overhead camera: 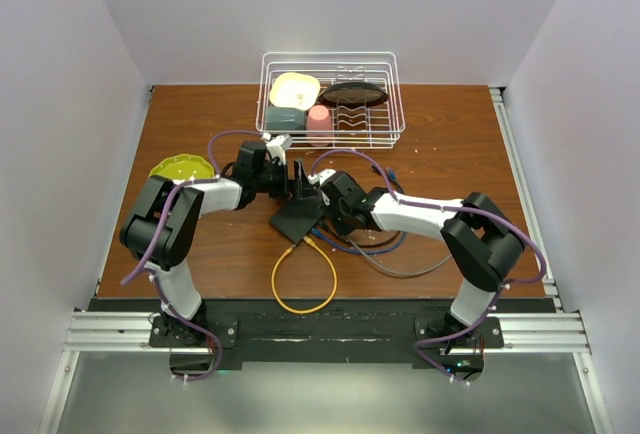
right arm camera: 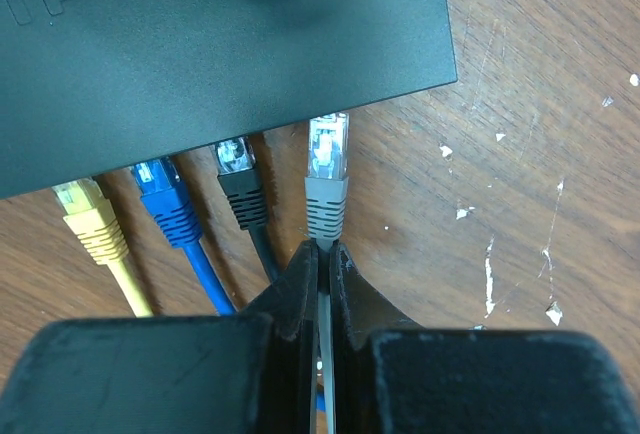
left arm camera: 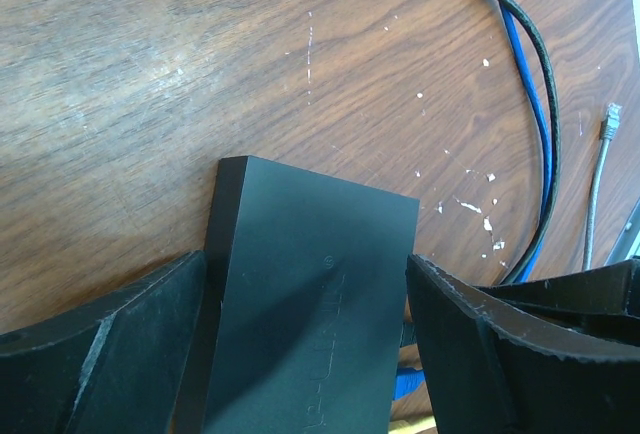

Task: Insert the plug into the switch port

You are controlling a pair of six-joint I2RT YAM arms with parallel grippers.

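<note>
Grey plug [right arm camera: 326,169], pinched by right gripper [right arm camera: 322,254], meets the switch port [right arm camera: 326,106]; left gripper [left arm camera: 305,266] straddles the box [left arm camera: 300,204], grip unclear.

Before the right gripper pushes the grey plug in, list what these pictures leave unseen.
Right wrist: the switch overhangs its ports, so how deep the grey plug sits is unseen.
Left wrist: the gripper's right finger hides the port edge at the grey plug; whether the left gripper touches the switch is unclear.
Top: plug too small.

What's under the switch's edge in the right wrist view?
A yellow plug, blue plug and black plug run under it; the grey plug just reaches it, cable pinched in the right gripper. The switch covers its ports, so depth cannot be seen.
</note>
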